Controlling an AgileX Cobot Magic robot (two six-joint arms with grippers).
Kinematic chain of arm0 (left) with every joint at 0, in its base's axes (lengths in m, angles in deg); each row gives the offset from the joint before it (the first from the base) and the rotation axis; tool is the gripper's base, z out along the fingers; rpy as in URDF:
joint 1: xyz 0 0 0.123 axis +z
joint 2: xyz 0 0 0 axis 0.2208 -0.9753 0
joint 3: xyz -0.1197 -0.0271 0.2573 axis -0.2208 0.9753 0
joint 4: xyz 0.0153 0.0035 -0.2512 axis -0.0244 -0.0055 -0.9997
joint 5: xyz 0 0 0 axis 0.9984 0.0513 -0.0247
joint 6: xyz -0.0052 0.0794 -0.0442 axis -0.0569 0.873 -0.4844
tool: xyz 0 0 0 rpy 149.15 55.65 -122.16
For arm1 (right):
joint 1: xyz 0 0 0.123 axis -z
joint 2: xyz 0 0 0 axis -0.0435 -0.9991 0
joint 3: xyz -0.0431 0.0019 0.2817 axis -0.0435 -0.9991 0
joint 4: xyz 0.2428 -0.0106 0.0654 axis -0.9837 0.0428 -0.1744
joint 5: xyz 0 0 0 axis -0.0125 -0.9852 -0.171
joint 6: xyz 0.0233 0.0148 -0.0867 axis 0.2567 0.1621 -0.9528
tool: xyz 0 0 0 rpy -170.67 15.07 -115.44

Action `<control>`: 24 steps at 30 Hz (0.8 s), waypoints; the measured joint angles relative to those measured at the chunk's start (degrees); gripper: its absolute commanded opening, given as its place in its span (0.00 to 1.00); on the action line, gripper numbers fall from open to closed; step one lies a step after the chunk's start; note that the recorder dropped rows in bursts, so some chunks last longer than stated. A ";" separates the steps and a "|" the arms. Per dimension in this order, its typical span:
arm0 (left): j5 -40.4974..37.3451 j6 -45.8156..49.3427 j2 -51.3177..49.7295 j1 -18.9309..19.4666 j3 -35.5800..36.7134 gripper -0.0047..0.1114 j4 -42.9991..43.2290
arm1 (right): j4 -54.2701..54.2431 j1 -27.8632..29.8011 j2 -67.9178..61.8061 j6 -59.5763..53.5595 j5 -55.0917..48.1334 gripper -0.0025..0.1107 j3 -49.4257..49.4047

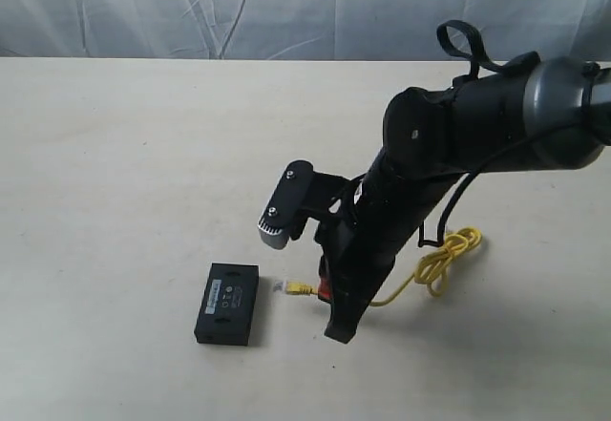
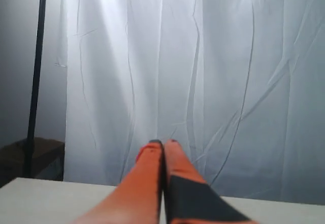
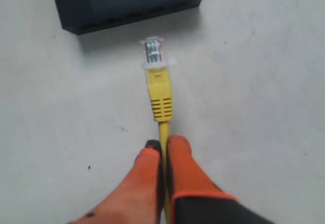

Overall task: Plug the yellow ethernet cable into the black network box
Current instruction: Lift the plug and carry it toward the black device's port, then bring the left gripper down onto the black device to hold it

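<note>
With right tool (image 3: 162, 144) closed tight, pinches the yellow ethernet cable (image 3: 160, 99) just behind its clear plug (image 3: 154, 51). Points that plug at the black network box (image 3: 127, 0) on the table (image 3: 264, 82), near but not touching. Looks mid-approach; needs squaring up, then a straight push. Shows left tool (image 2: 163, 144) closed, empty.

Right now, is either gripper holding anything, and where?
Right gripper pinches the thin yellow ethernet cable on its cord just behind the plug. Left gripper: shut, empty.
</note>
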 measured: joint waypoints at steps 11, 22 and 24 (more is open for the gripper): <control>-46.54 0.98 -20.86 0.00 -31.16 0.04 4.00 | 0.38 0.00 0.00 2.74 3.63 0.02 -0.13; -62.33 27.07 -60.15 -2.69 -37.06 0.04 -22.27 | 0.61 9.09 0.45 11.51 4.14 0.02 -0.13; -61.61 28.28 -64.39 -6.76 -35.93 0.04 -24.18 | 0.74 10.96 0.45 12.57 4.14 0.02 -0.13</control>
